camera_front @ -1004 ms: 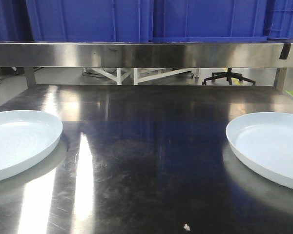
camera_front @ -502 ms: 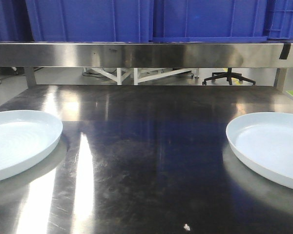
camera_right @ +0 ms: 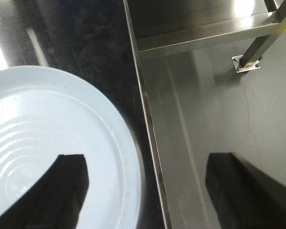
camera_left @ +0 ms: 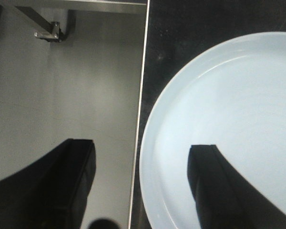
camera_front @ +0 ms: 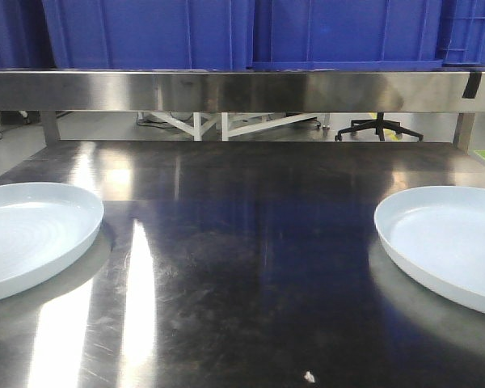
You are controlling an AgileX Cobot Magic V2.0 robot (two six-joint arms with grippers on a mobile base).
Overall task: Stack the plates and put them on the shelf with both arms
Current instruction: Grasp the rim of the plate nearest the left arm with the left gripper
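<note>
Two pale bluish-white plates lie on the dark steel tabletop [camera_front: 250, 242], a left plate [camera_front: 28, 234] and a right plate [camera_front: 457, 242], both cut off by the frame edges. The shelf's steel front rail [camera_front: 226, 90] runs across the back. Neither gripper shows in the front view. In the left wrist view my left gripper [camera_left: 142, 145] is open above the left plate's [camera_left: 229, 109] outer rim, one finger [camera_left: 214, 186] over the plate and the other [camera_left: 71, 181] past the table edge. My right gripper [camera_right: 145, 160] is open the same way over the right plate [camera_right: 43, 138].
Big blue crates [camera_front: 226, 32] stand on the shelf. The table's side edges [camera_left: 139, 119] [camera_right: 148, 119] drop to grey floor with bolted legs [camera_right: 248, 62] [camera_left: 50, 33]. An office chair base [camera_front: 378, 129] stands behind. A white speck [camera_front: 309, 376] lies near the front.
</note>
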